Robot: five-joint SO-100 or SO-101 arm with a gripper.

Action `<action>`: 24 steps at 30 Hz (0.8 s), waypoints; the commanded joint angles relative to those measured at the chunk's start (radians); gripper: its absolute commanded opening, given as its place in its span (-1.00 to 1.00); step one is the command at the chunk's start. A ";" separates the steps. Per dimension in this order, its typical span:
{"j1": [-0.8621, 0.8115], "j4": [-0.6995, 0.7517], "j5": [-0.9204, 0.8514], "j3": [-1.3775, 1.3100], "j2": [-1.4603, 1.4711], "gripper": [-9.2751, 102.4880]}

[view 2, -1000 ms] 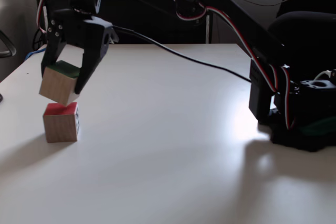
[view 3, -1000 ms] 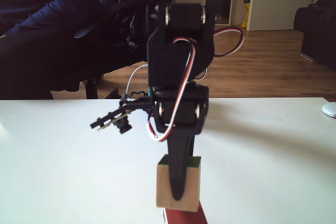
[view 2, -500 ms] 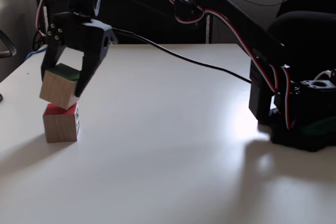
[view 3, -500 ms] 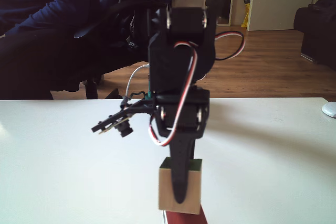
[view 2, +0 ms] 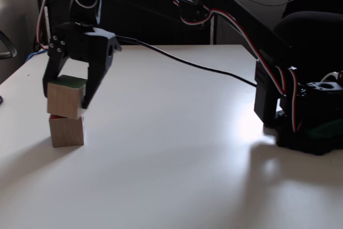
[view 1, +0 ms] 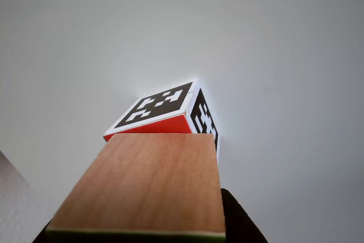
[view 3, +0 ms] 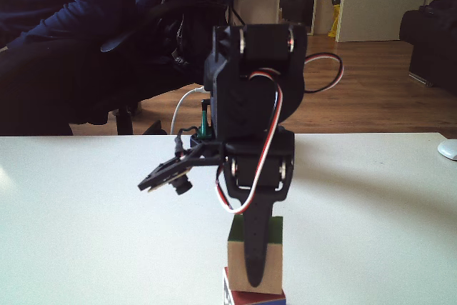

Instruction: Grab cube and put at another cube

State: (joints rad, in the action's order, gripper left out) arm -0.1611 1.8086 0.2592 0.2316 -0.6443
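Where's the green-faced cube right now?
In a fixed view it's at the table's left, the cube between the tool's opening fingers, directly on top of the red cube, apparently resting on it.

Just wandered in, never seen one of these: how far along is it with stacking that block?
Nearly done. The cube is lifted and sits level on the other cube, stacked in both fixed views. In hand: the gripper is opening around it. Left: finish opening the fingers and back away without knocking the stack over.
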 commanded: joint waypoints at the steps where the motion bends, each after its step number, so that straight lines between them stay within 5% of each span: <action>1: 0.008 0.000 0.006 0.000 -0.083 -0.23; 15: 0.003 0.000 0.051 0.052 -0.141 -0.10; 24: 0.038 0.000 0.044 0.345 -0.480 -0.05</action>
State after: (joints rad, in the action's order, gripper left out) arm -0.1442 1.8116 0.3053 0.5031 -0.9511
